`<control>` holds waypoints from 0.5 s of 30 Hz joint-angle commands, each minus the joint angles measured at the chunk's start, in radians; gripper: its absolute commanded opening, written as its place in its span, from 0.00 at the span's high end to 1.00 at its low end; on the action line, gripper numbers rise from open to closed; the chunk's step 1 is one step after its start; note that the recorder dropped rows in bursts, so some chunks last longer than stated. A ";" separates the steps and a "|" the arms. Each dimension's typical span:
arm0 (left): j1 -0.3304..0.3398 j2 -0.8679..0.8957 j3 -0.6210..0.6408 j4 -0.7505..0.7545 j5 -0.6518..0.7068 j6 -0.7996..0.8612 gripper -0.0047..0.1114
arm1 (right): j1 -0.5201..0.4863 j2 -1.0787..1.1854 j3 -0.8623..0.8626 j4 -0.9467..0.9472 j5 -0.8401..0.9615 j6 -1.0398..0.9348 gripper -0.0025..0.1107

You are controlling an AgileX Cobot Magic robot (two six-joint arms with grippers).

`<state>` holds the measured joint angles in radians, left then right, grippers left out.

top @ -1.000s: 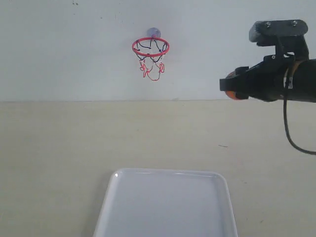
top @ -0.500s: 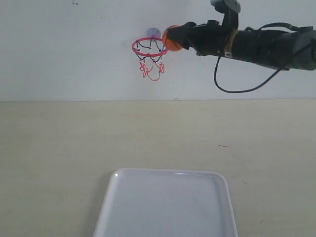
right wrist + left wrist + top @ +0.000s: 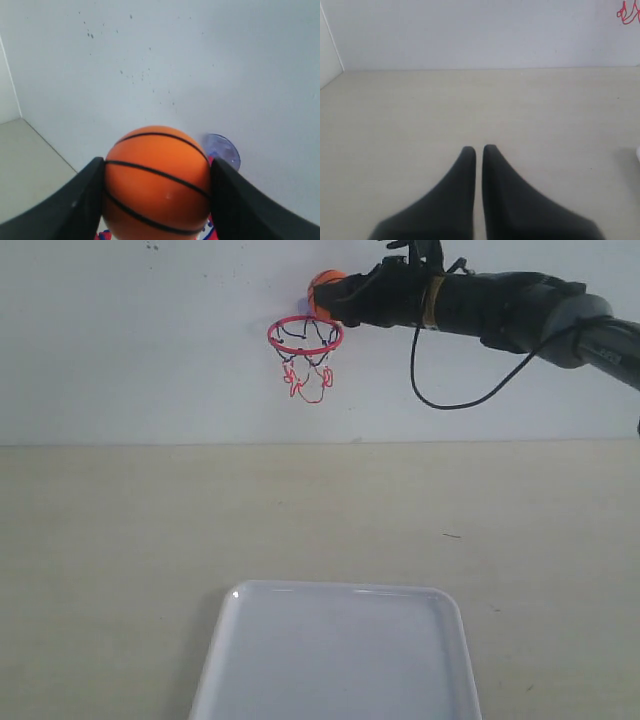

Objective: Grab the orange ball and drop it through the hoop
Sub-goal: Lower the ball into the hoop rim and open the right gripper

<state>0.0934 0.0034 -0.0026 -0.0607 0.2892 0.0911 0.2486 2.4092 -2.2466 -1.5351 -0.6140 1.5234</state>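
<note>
The orange ball (image 3: 322,288) (image 3: 157,180) with black seams is clamped between the black fingers of my right gripper (image 3: 328,297) (image 3: 157,185), high up against the white wall. It hangs just above the red ring of the hoop (image 3: 305,336), toward the ring's right side. The net dangles below the ring, and the clear suction cup (image 3: 223,151) shows behind the ball. My left gripper (image 3: 479,148) is shut with nothing in it, low over the beige table; it does not appear in the exterior view.
A white tray (image 3: 335,655) lies at the front middle of the beige table (image 3: 120,540). The right arm and its black cable (image 3: 450,400) stretch in from the upper right. The hoop's net (image 3: 630,12) shows at the corner of the left wrist view.
My right gripper has carried the ball up and to the left, from the right side of the scene to just over the hoop's ring. The left gripper was already shut and has not moved.
</note>
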 commanded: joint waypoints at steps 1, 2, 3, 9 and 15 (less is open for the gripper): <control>0.004 -0.003 0.003 -0.002 -0.003 0.004 0.92 | 0.015 0.036 -0.069 0.000 0.016 -0.014 0.98; 0.004 -0.003 0.003 -0.002 -0.003 0.004 0.92 | 0.016 0.046 -0.081 0.003 0.016 -0.012 0.98; 0.004 -0.003 0.003 -0.002 -0.003 0.004 0.92 | 0.019 0.057 -0.093 0.003 0.016 -0.012 0.98; 0.004 -0.003 0.003 -0.002 -0.003 0.004 0.92 | 0.031 0.104 -0.155 0.006 0.037 -0.016 0.98; 0.004 -0.003 0.003 -0.002 -0.003 0.004 0.92 | 0.031 0.129 -0.168 0.032 0.061 -0.016 0.98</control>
<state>0.0934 0.0034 -0.0026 -0.0607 0.2892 0.0911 0.2802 2.5318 -2.4053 -1.5244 -0.5685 1.5147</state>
